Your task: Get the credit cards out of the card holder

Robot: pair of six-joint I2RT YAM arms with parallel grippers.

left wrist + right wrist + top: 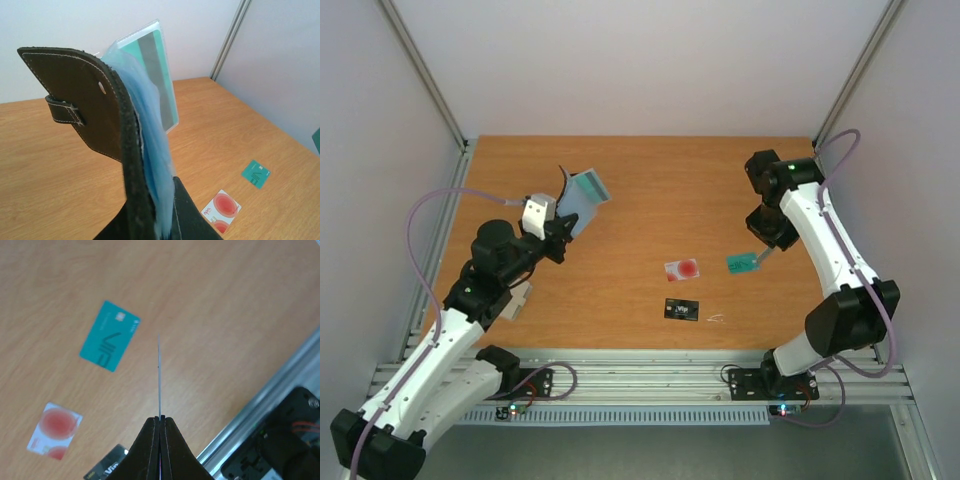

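Left end effector (558, 228) clamps holder (100, 115), desk (650, 170) 10 o'clock; sleeved teal card (155, 75) may slide out. Right end effector (160, 421) pinches thin card (159, 375) edge-on; could slip.

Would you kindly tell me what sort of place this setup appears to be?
Probably a robot lab test cell: a wooden table enclosed by white panels on aluminium posts.

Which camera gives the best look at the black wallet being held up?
The left wrist view: the card holder fills the frame, open, with pale blue sleeves and a teal-green card inside. The top view shows it small, held up by the left gripper. The right wrist view misses it.
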